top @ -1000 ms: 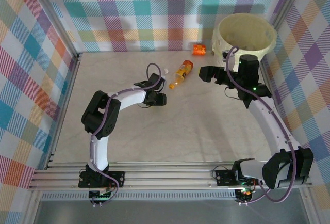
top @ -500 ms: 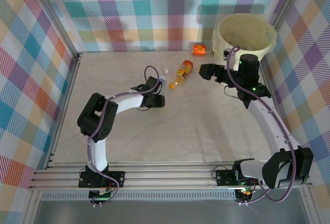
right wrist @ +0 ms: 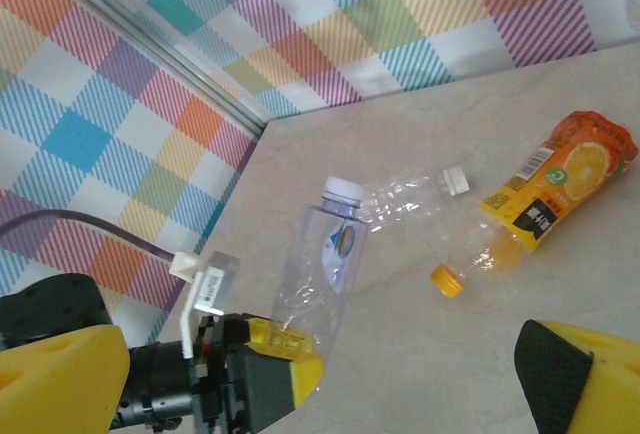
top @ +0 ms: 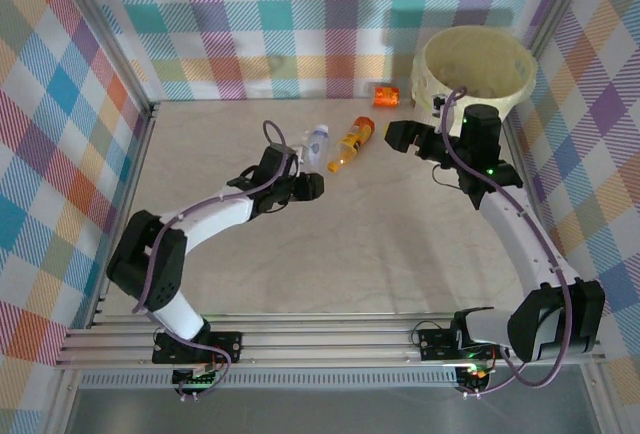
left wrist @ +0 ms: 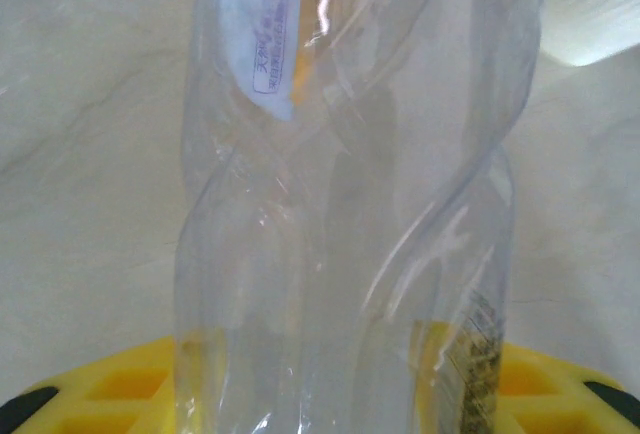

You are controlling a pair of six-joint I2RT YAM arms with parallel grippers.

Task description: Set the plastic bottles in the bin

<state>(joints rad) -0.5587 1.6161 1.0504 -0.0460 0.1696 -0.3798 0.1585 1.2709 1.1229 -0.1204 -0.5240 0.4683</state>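
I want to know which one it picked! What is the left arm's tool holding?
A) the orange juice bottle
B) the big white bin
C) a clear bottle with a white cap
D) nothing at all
C: the left tool is shut on the base of the clear bottle, while the orange bottle lies apart on the table.

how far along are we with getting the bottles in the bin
Done: I can't make out any bottle inside the bin. In hand: the left gripper is shut on a clear bottle; the right gripper is open, empty. Left: that one, plus the orange bottle, a second clear bottle beside it and a small orange bottle near the bin.
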